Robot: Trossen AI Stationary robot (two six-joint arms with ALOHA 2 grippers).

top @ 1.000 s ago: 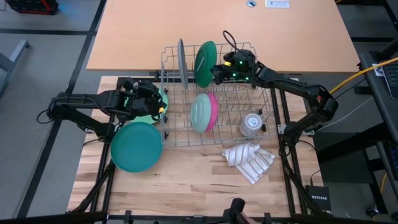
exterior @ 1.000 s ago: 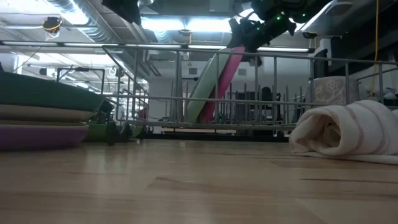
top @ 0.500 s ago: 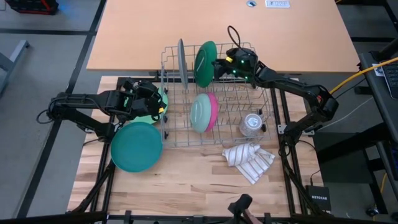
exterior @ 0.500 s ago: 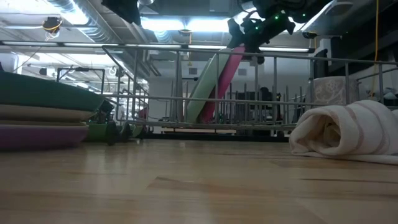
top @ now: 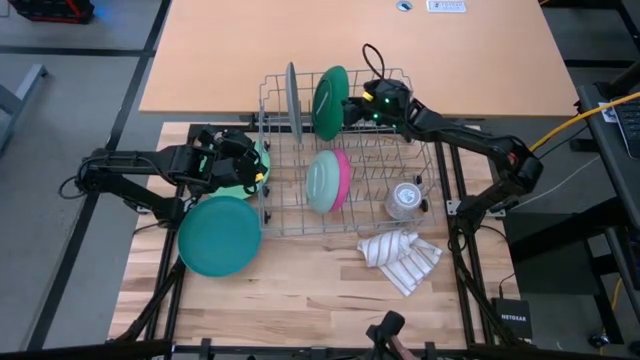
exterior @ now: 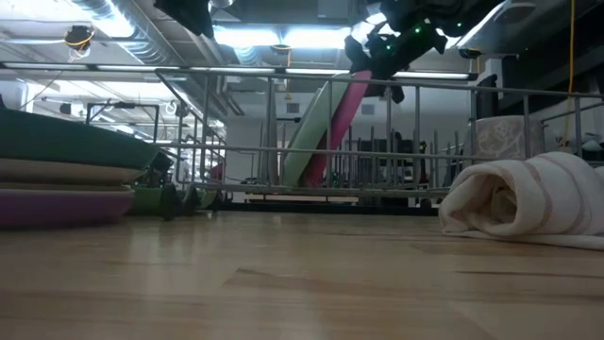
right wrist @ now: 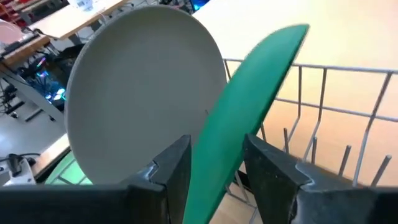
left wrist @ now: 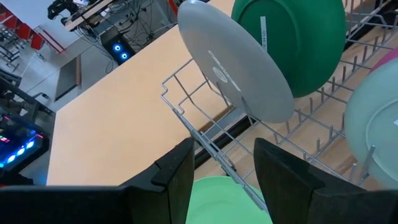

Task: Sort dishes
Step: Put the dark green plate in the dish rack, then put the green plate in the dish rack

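Upright in the rack's point(top: 275, 215) back row: green plate point(top: 330, 102), its rim between the right gripper's point(top: 349, 108) spread, untouching fingers point(right wrist: 165, 177). Grey plate point(top: 293, 100) beside it. Left gripper point(top: 258, 172), fingers apart, hovers over the light-green dish point(top: 257, 158) at the rack's left edge.

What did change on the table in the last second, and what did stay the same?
The right gripper moved toward the dark green plate in the rack; its open fingers now straddle the plate's rim. The left gripper stayed open over the light green dish. No dish moved.
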